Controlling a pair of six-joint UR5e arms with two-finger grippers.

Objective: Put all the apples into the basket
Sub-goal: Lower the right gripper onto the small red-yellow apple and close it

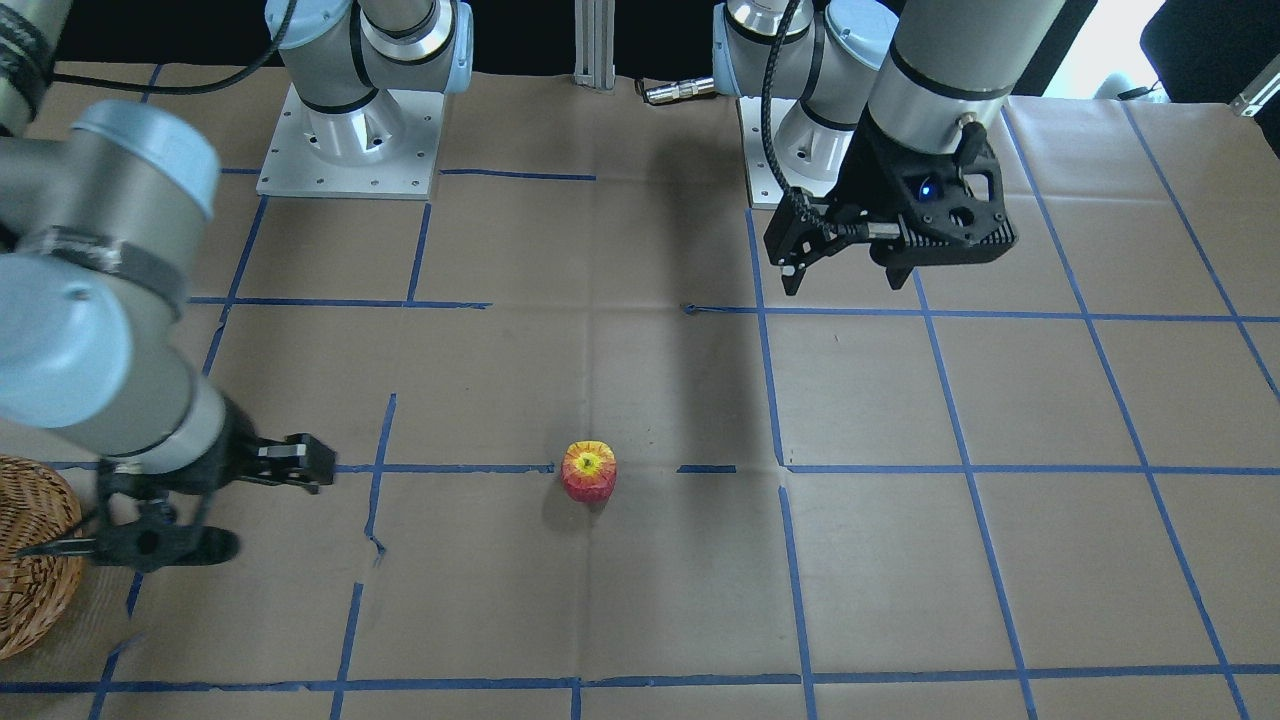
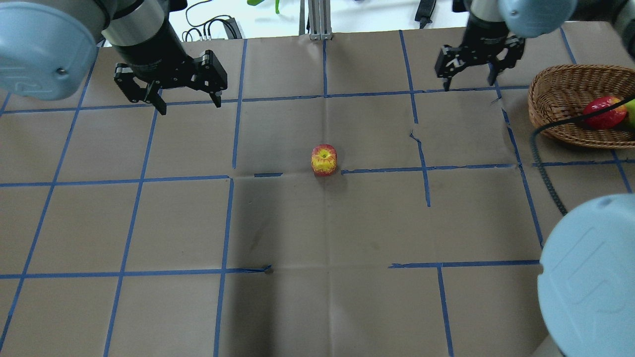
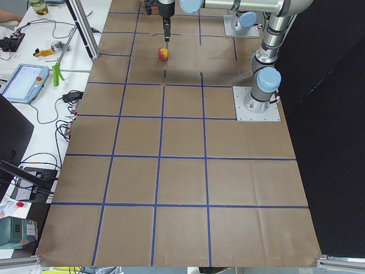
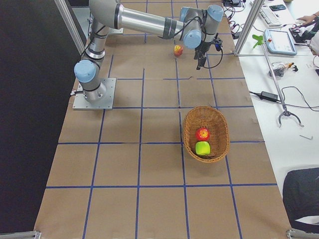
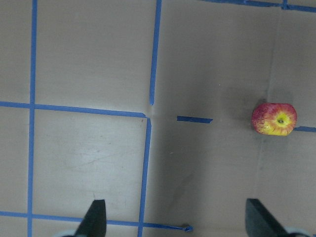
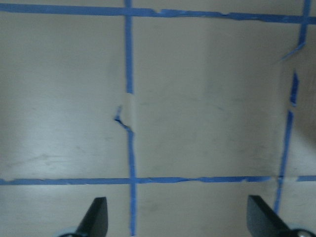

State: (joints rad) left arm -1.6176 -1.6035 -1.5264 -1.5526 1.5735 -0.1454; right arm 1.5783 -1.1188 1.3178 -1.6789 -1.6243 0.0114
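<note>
Sitting mid-frame in the overhead view, the glossy red apple with yellow-orange patches (image 2: 324, 160) lies alone on the paper. The deep red apple (image 2: 603, 113) and lime green apple (image 4: 202, 148) lie in the wicker basket (image 2: 550, 94) at the right edge. The left gripper (image 2: 189, 106), upper left, and the right gripper (image 2: 469, 85), upper right, hang with fingers apart, empty.

**Table** (image 2: 347, 297): bears one loose apple and the basket.

**Lone apple** (image 2: 324, 160): on the table near its middle, touching nothing, well apart from the basket.

**Basket** (image 4: 187, 130): on the table toward the robot's right end, at the right edge of the overhead view.

**Inner apple** (image 4: 202, 133): in the basket, on the side toward the table's middle.

**Outer apple** (image 4: 202, 148): in the basket, just beside the inner apple, on the side toward the table's end.

**Left gripper** (image 2: 189, 106): above the table, to the robot's left of the lone apple, well apart from it.

**Right gripper** (image 2: 470, 84): above the table, between the lone apple and the basket, nearer the basket.
</note>
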